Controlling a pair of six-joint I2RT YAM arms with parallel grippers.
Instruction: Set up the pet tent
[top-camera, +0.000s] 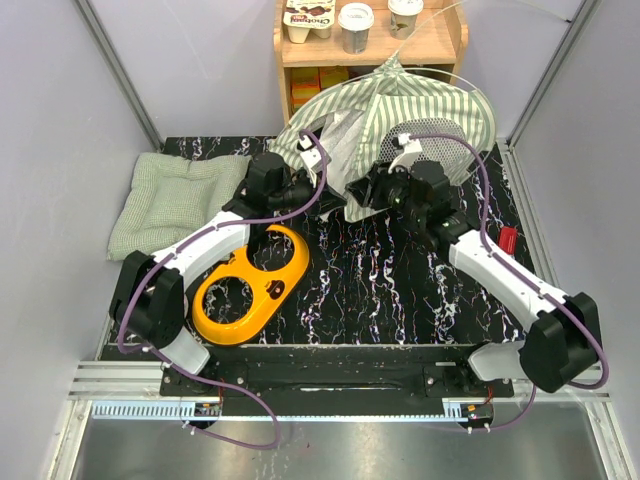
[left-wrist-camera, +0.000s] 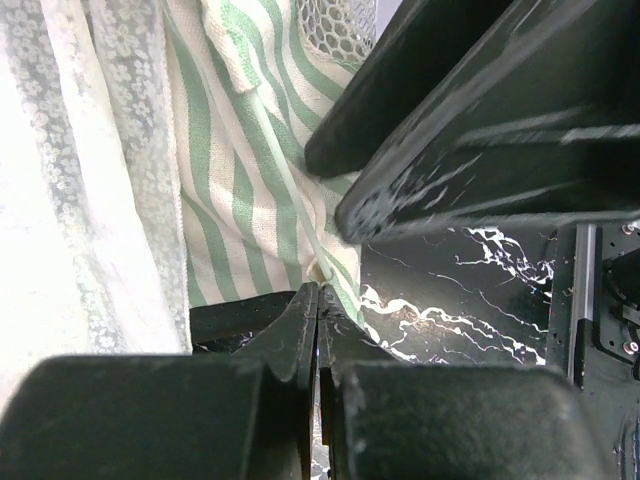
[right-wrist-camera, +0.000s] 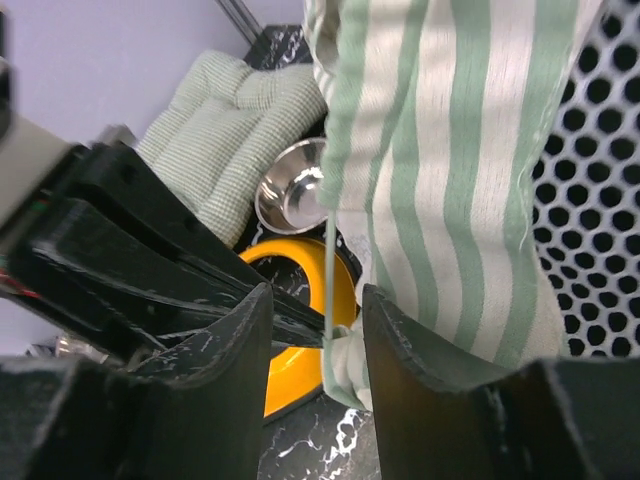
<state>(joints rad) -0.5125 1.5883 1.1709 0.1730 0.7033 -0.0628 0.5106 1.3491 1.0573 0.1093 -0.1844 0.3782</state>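
Pet tent (top-camera: 420, 100) half-raised at the table's (top-camera: 400, 290) far edge; left gripper (left-wrist-camera: 318, 290) shut at its hem, right gripper (right-wrist-camera: 317, 300) part-open around a pole (right-wrist-camera: 328, 270).

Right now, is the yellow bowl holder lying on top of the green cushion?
No, the yellow bowl holder lies flat on the black marbled table, off to the right of the green cushion.
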